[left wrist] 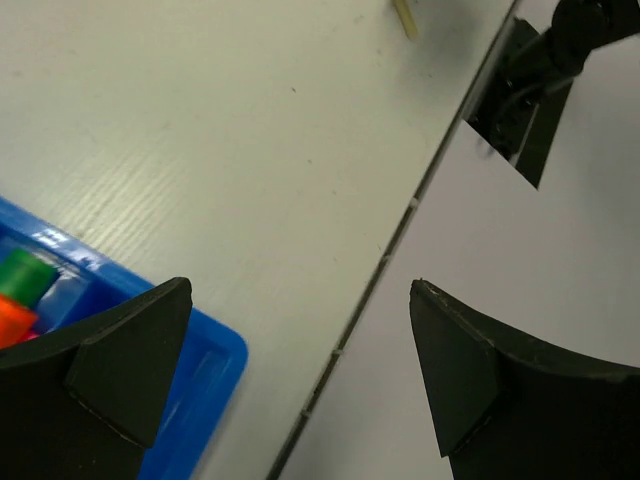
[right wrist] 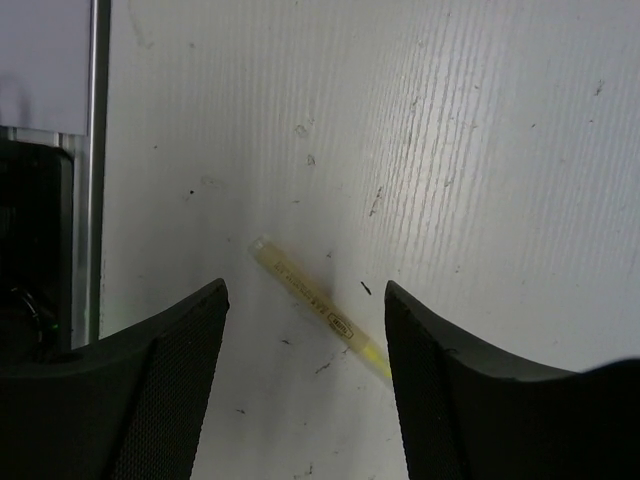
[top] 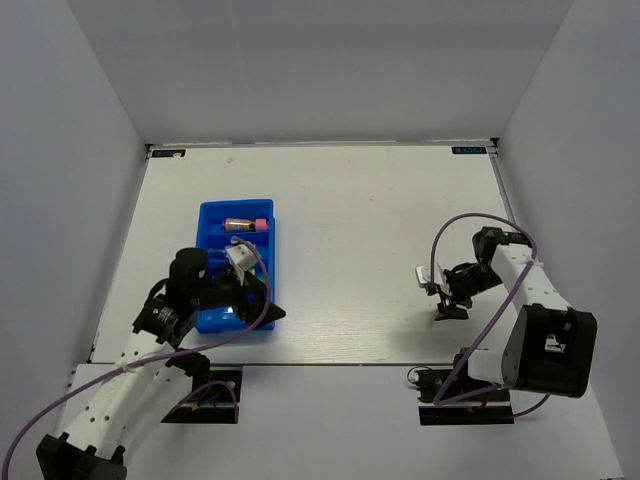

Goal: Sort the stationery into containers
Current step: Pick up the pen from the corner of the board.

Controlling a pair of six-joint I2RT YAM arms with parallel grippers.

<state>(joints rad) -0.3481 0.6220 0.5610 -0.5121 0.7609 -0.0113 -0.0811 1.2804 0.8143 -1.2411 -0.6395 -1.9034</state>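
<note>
Right gripper spread over 1 thin pale-yellow stick lying flat on white table, well apart from blue ribbed plastic tray; left gripper spread too. Close askew and you flick it off.

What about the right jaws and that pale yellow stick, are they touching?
No. Right wrist view: the stick lies between the open jaws of the right gripper, its lower end reaching one jaw's edge; the jaws are well above it.

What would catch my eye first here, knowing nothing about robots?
The bright blue tray on the left, stationery inside, with the left gripper open at its near end. On the right, the right gripper hangs open above a thin yellowish stick lying on the table.
</note>
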